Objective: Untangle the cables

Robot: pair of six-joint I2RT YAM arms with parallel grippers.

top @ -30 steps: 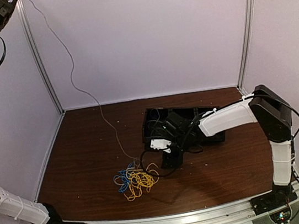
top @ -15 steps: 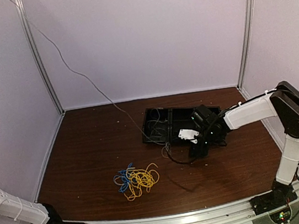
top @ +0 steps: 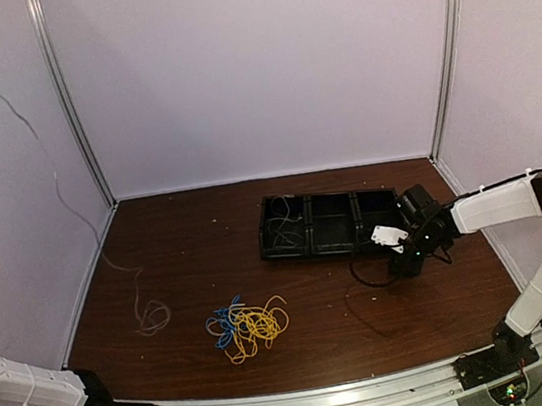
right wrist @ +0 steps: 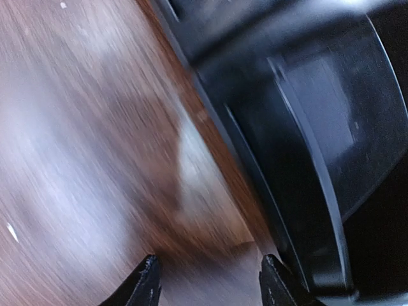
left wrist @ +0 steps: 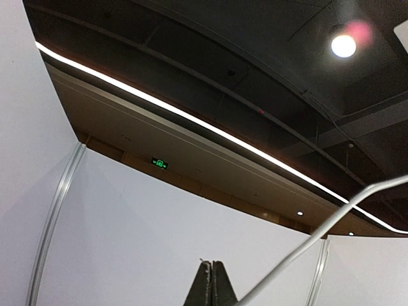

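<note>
A tangled bundle of yellow and blue cables [top: 248, 324] lies on the brown table, front centre. A pale grey cable [top: 152, 317] ends in a loose loop at the table's left. It rises along the left wall and leaves the top external view at the upper left. My left gripper [left wrist: 213, 264] is out of the top view. Its wrist view shows the jaws shut, pointing at the ceiling, with a small pale wire end poking out at the tips. My right gripper [top: 405, 261] is open and empty, low over the table beside the tray's right end; it also shows in the right wrist view [right wrist: 209, 268].
A black compartment tray [top: 329, 223] stands behind the centre, with a thin pale wire in its left compartment. Its edge fills the right of the blurred right wrist view [right wrist: 306, 127]. Pale walls and metal posts [top: 70, 100] enclose the table.
My right gripper has swung right, from beside the bundle to the tray's right end. The left gripper has risen out of the top view, pulling the grey cable off the bundle to the table's left.
</note>
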